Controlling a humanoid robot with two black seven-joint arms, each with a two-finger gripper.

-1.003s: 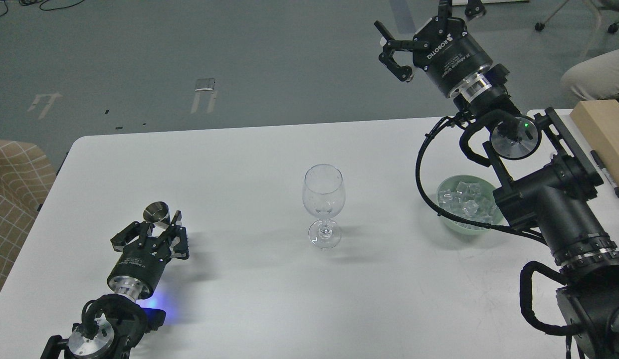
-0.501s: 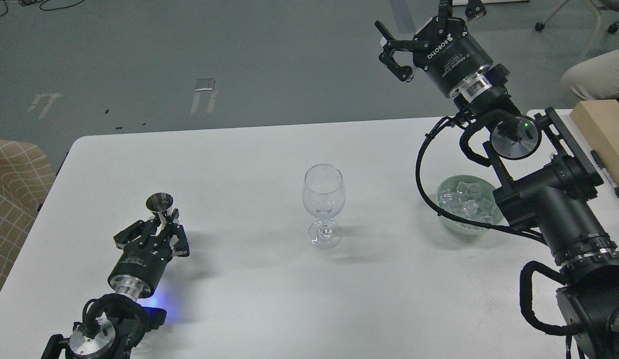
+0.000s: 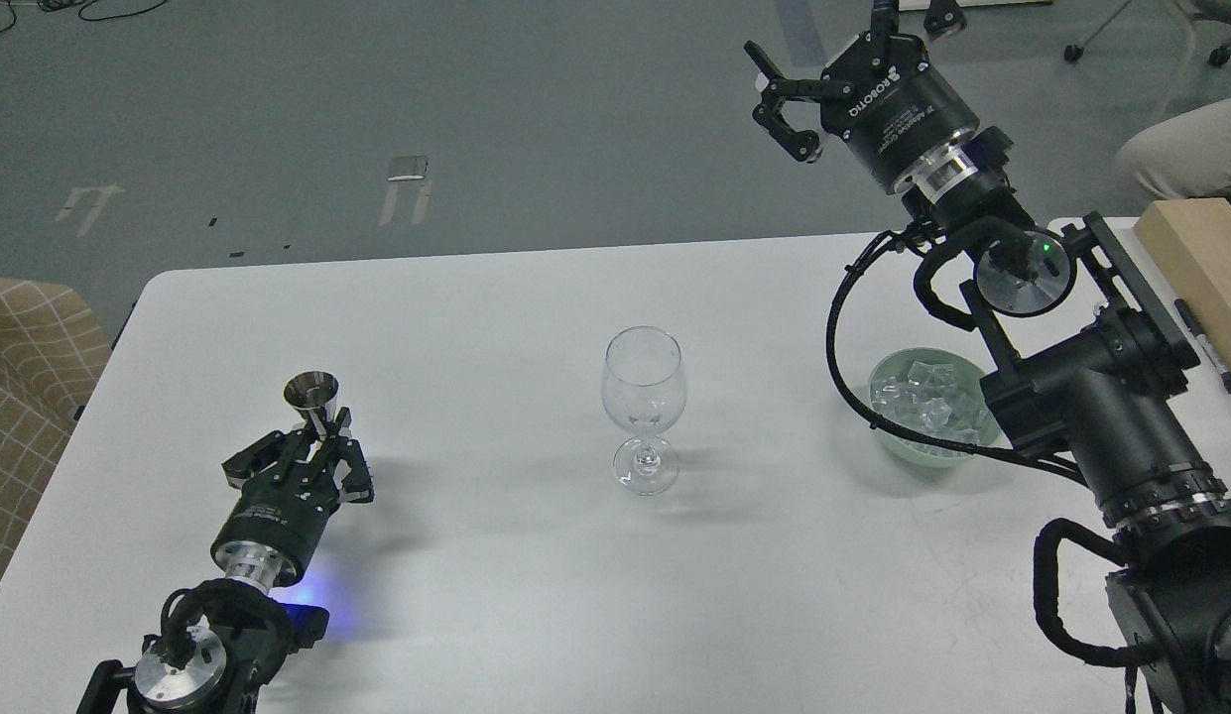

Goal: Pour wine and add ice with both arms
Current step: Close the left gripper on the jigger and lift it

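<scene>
An empty clear wine glass (image 3: 643,397) stands upright at the middle of the white table (image 3: 496,297). My left gripper (image 3: 319,439) is at the front left, shut on the lower part of a small steel jigger (image 3: 312,390), whose mouth faces up. A pale green bowl (image 3: 908,451) at the right holds several clear ice cubes (image 3: 923,395); my right forearm partly hides it. My right gripper (image 3: 818,45) is raised high beyond the table's far edge, open and empty.
A pale wooden block (image 3: 1195,253) and a black marker (image 3: 1208,349) lie at the table's right edge. A tan checked seat (image 3: 25,377) is left of the table. A person's knee (image 3: 1185,149) shows at the far right.
My left gripper has lifted the jigger a little and moved it slightly away from me, and the jigger now stands more upright. The right arm, glass and bowl have not moved.
</scene>
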